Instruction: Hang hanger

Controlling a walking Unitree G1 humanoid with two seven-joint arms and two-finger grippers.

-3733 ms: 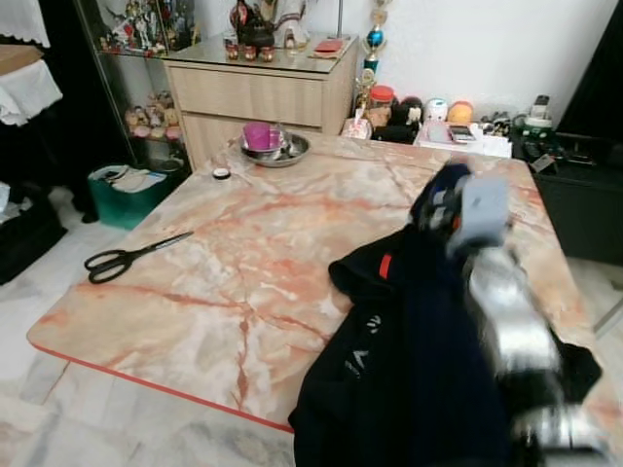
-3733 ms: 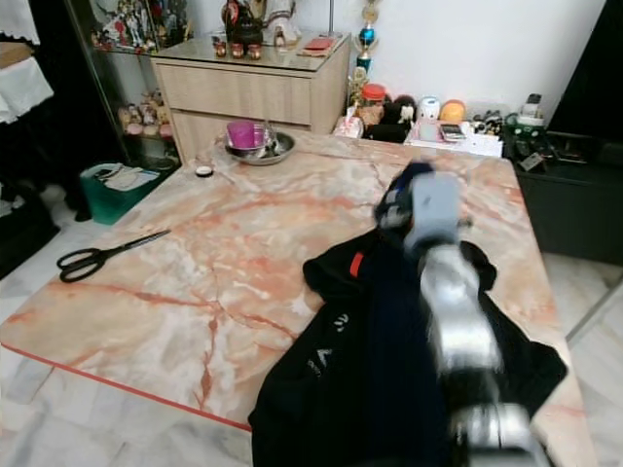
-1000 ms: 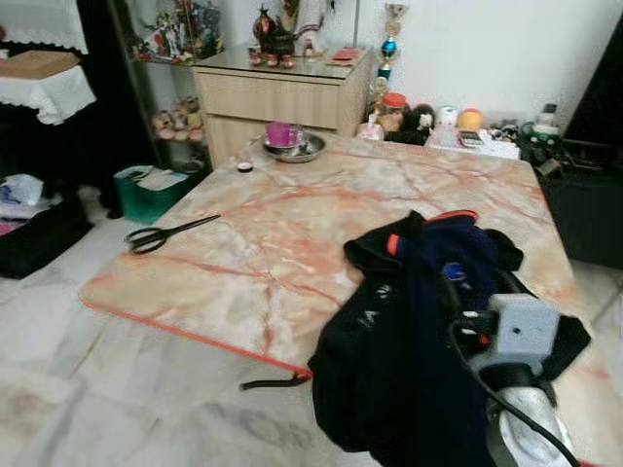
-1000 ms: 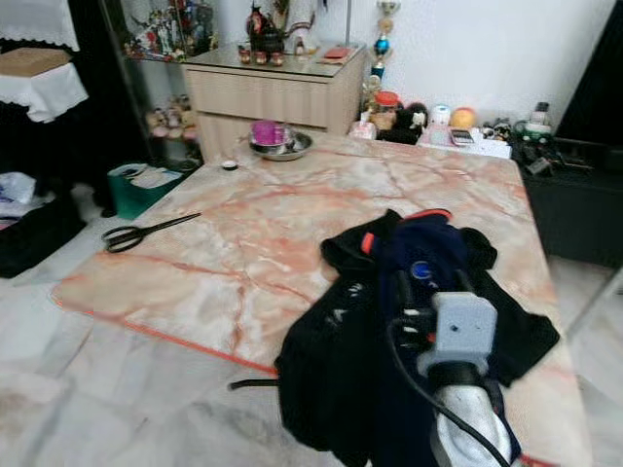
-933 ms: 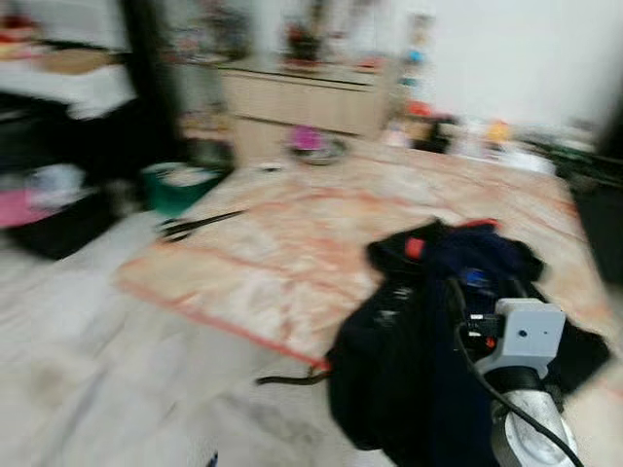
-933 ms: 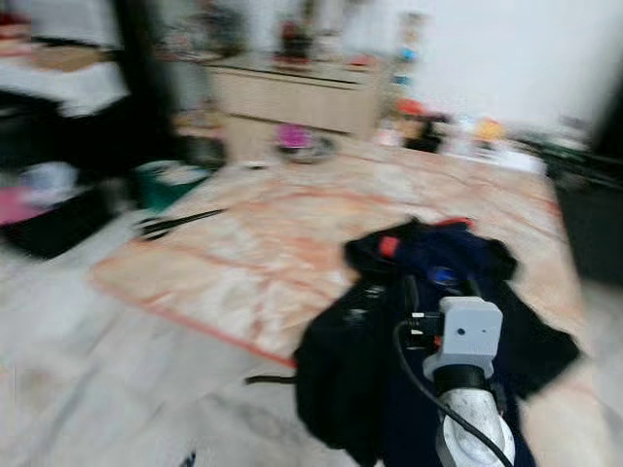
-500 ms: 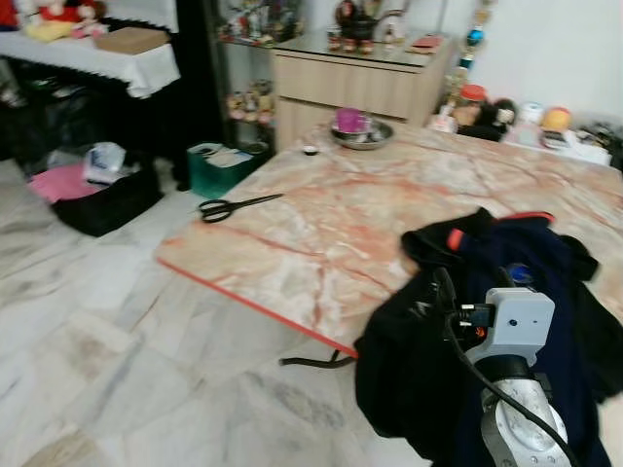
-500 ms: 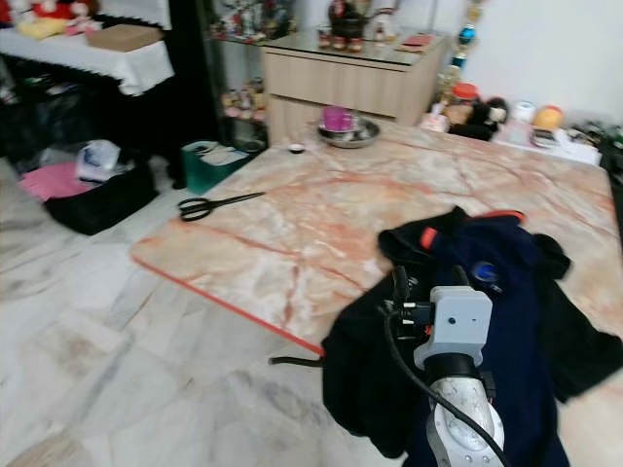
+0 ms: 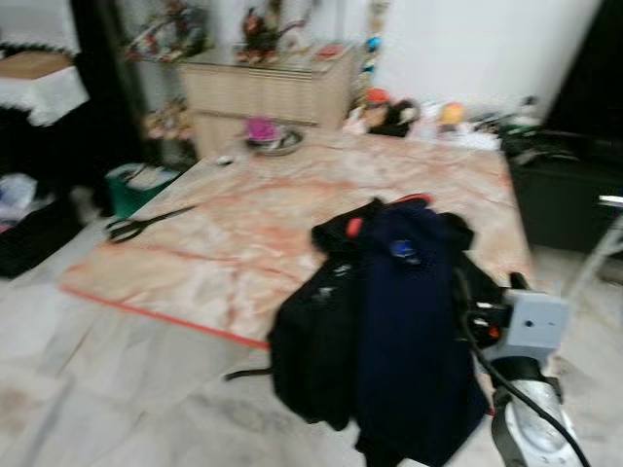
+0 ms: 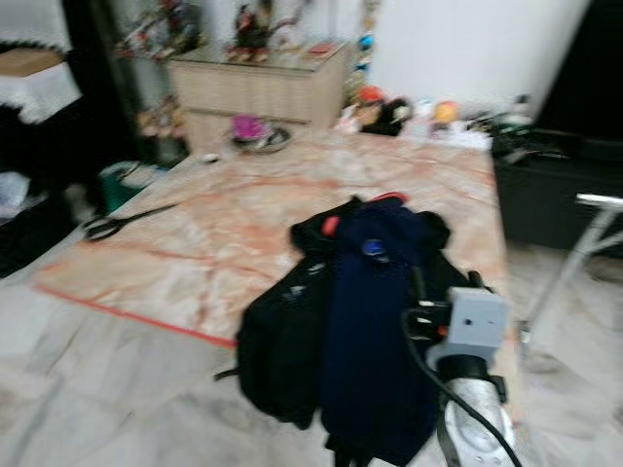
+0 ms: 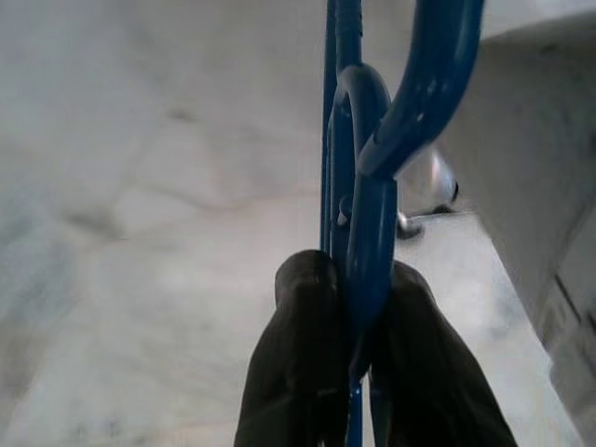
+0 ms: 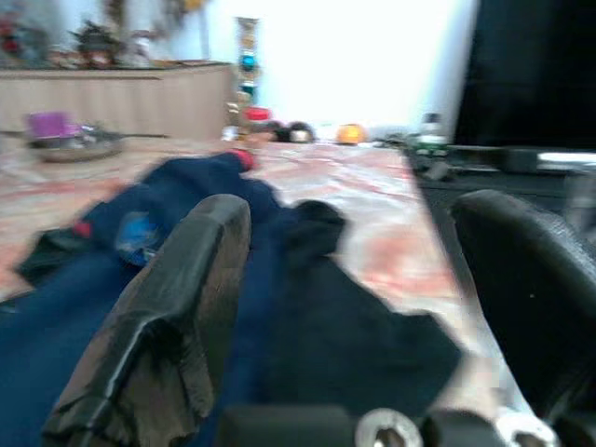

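Note:
In the left wrist view my left gripper [image 11: 357, 284] is shut on a blue plastic hanger [image 11: 374, 149], whose hook curves up past the black fingers, with pale floor behind it. A navy garment [image 9: 404, 321] and a black garment [image 9: 311, 341] lie heaped on the marble table [image 9: 214, 253] and hang over its near edge. My right arm's wrist [image 9: 531, 326] is low on the right, just beside the navy cloth. My right gripper [image 12: 363, 209] is open with nothing between its fingers, and the clothes lie beyond it.
Black scissors [image 9: 146, 222] lie near the table's left edge. A metal bowl with a purple cup [image 9: 265, 136] stands at the far end. Behind are a wooden sideboard [image 9: 263, 83] and a green bin [image 9: 136, 183]. A black cabinet [image 9: 569, 195] and a slanted metal leg [image 9: 594, 248] stand to the right.
The whole view has swung to the right and is blurred, so the camera moved. The right arm stays low beside the heaped clothes.

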